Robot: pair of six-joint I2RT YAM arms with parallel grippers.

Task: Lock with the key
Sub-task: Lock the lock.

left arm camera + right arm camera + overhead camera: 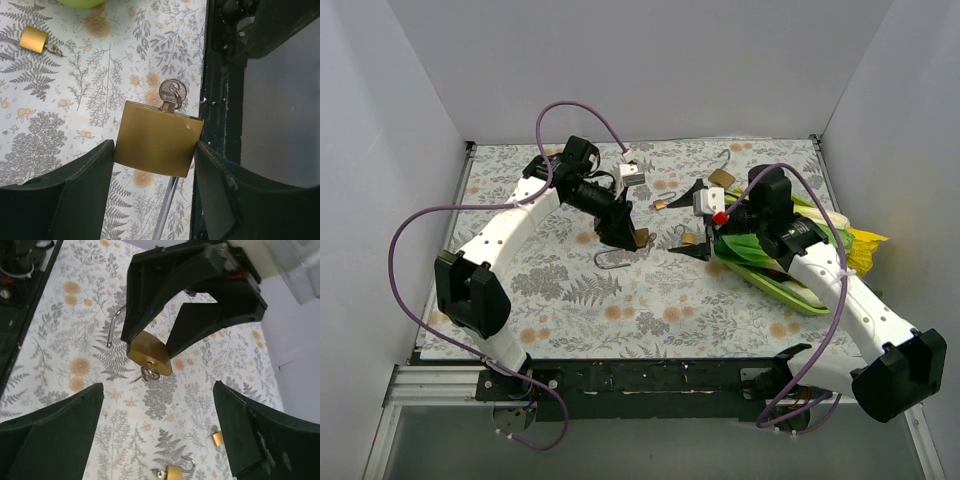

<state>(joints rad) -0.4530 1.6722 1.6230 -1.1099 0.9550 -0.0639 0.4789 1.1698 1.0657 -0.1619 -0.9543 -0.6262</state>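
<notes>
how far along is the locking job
Done: the key sits in the padlock, which the left hand clamps by its sides. In hand: the right hand, wide open, faces the key without touching it. Left: gripping and turning the key; the shackle looks unlatched, so it needs closing too.

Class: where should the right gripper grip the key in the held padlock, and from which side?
Probably the round flat bow of the key, the only part protruding from the padlock. Approach head-on, opposite the left gripper, with the right gripper closing on its flat faces.
</notes>
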